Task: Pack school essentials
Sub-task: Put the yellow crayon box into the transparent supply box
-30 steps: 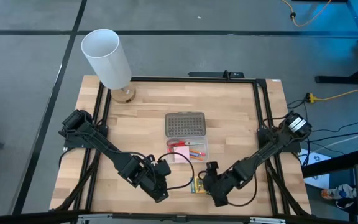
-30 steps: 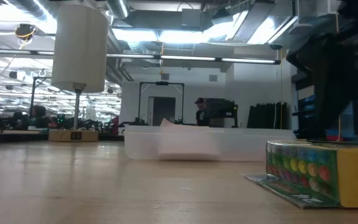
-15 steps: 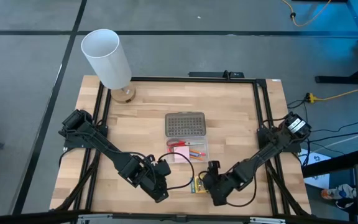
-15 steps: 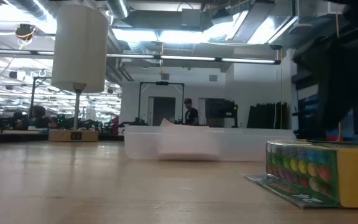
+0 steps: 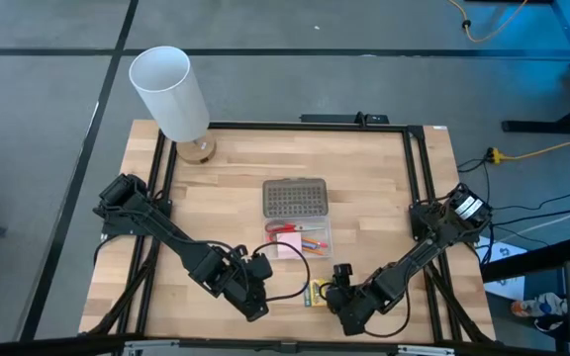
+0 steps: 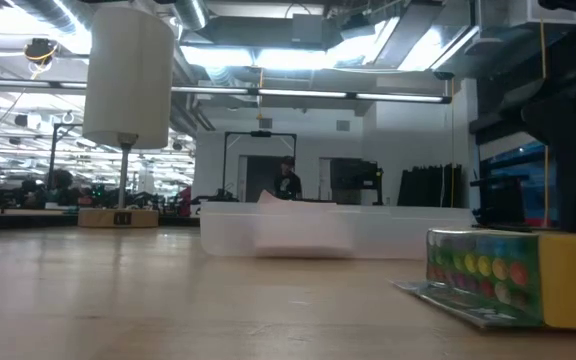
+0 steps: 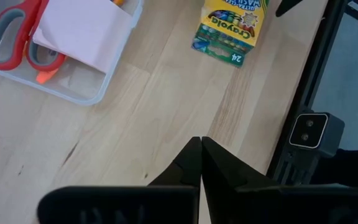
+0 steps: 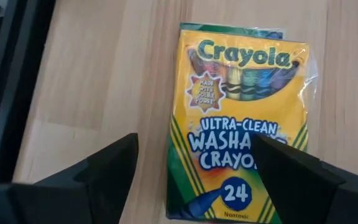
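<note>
Right tool (image 8: 194,171) spread wide, above crayon box (image 8: 241,118)

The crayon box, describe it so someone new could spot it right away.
On the wooden table, look at the near edge, just in front of the clear case. The crayon box lies flat there beside the right gripper, the only yellow-green item outside the case.

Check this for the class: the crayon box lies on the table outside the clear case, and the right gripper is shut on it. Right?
Not quite. The right gripper is open, one finger left of the crayon box and the other over it, as the right wrist view shows. The box does lie on the table, outside the clear case.
</note>
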Controlling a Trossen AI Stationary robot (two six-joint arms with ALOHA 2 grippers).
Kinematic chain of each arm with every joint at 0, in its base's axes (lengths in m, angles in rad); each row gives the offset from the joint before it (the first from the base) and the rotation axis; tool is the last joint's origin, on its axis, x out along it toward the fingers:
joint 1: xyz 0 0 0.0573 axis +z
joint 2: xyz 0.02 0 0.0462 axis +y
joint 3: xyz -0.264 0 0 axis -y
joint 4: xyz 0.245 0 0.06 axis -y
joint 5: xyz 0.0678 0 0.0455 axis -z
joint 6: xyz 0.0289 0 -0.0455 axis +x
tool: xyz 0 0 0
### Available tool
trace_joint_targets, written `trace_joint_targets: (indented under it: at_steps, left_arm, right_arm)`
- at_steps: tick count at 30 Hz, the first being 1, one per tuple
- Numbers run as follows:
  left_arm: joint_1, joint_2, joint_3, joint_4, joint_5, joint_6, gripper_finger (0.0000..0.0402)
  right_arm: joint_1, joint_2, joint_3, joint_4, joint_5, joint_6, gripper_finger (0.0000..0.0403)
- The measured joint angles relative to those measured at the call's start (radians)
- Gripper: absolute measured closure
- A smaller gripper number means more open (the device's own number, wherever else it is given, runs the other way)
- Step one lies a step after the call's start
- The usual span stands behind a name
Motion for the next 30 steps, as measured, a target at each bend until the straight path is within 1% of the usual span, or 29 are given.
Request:
trace_joint_targets:
  at_steps: [2, 6, 13, 18, 19, 23, 27, 30]
  left_arm:
    - [0.000, 0.000, 0.000, 0.000, 0.000, 0.000, 0.0397]
    - [0.000, 0.000, 0.000, 0.002, 0.000, 0.000, 0.0396]
    - [0.000, 0.000, 0.000, 0.003, 0.000, 0.001, 0.0397]
    - [0.000, 0.000, 0.000, 0.003, -0.001, 0.002, 0.0400]
    - [0.000, 0.000, 0.000, 0.003, -0.001, 0.002, 0.0400]
    - [0.000, 0.000, 0.000, 0.003, -0.001, 0.001, 0.0397]
    - [0.000, 0.000, 0.000, 0.003, -0.001, 0.001, 0.0399]
    - [0.000, 0.000, 0.000, 0.003, -0.001, 0.001, 0.0400]
  right_arm:
    - [-0.001, 0.000, 0.000, -0.002, 0.008, -0.009, 0.0085]
    - [-0.003, 0.002, -0.001, -0.020, 0.064, -0.053, 0.0085]
    - [-0.006, 0.003, 0.000, -0.051, 0.127, -0.056, 0.0085]
    - [-0.006, 0.004, 0.029, -0.106, 0.188, -0.087, 0.0085]
    - [-0.009, 0.004, 0.029, -0.109, 0.191, -0.100, 0.0085]
    - [-0.032, 0.004, 0.029, -0.111, 0.127, -0.103, 0.0085]
    - [-0.053, 0.006, 0.029, -0.117, 0.129, -0.108, 0.0085]
    - [-0.075, 0.022, 0.029, -0.112, 0.095, -0.108, 0.0085]
